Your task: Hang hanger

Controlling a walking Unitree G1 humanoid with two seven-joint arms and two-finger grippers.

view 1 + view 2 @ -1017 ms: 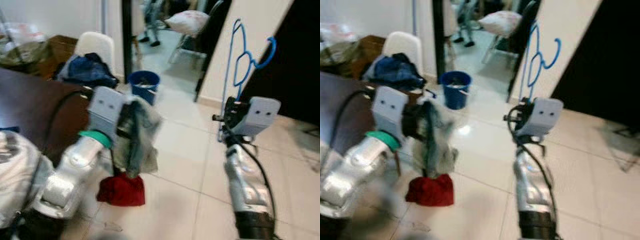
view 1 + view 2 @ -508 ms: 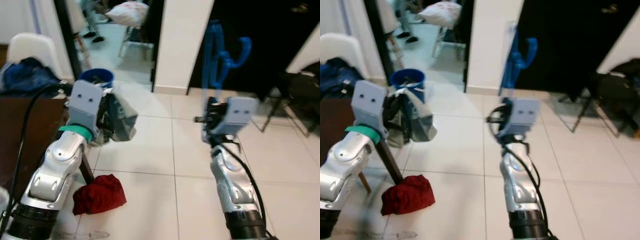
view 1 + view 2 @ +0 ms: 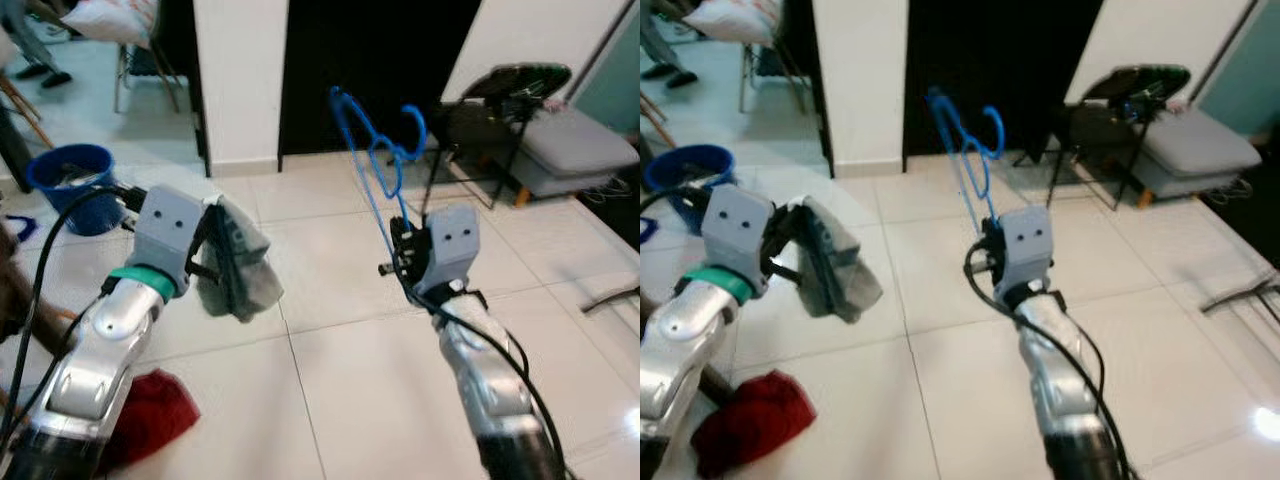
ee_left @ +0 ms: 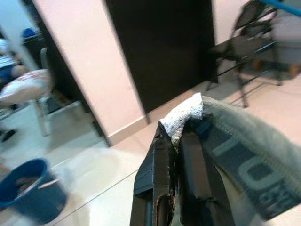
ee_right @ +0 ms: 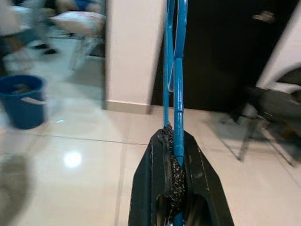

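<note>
**Carrying the hanger, no rail found yet**

The robot is standing on a tiled floor [image 3: 330, 400], facing a dark doorway [image 3: 370, 70] ahead of both grippers, with a black chair [image 3: 490, 110] beyond the right one. The left gripper [image 4: 175, 155] is clamping a grey cloth [image 3: 235, 265]. The right gripper [image 5: 174, 165] is pinching the blue hanger [image 3: 375, 160], which is rising upright above its fingers, hook out to the right. The carrying step seems under way; next it likely needs to find a rail.
</note>
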